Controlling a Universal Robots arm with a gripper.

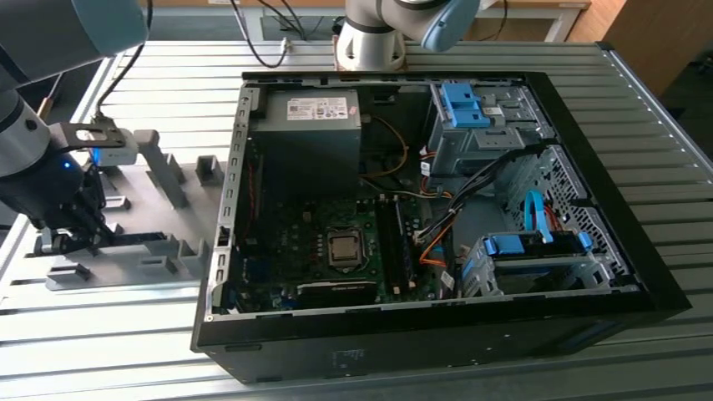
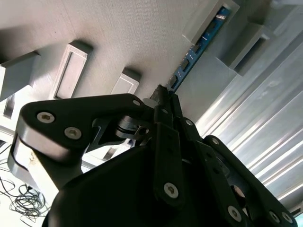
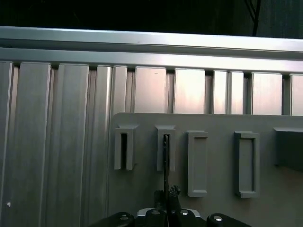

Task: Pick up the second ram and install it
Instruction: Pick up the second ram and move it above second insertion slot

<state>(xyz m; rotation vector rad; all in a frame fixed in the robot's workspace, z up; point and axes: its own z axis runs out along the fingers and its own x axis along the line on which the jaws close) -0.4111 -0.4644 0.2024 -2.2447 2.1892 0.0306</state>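
Robotics lab or assembly-test workshop. Ribbed aluminium-profile table [image 1: 657, 142]; robot arm base [image 1: 373, 46] mounted on it. Open desktop computer case [image 1: 446, 355] lying flat, motherboard [image 1: 300, 238] and wiring [image 1: 440, 242] exposed. Grey fixture plate [image 1: 145, 280] with holder blocks [image 1: 167, 175]. Loose cables [image 1: 262, 46] behind; possibly wooden furniture [image 1: 640, 33], partly cut off.

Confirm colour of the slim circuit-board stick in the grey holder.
The slim circuit-board stick is blue, black chips; clearest in second wrist view.

We see a blue ram [image 2: 198, 49] with black chips at our black gripper [image 2: 162, 92], a plain grey tray [image 2: 132, 33] beneath, and a ribbed silver table [image 2: 265, 118] beyond.
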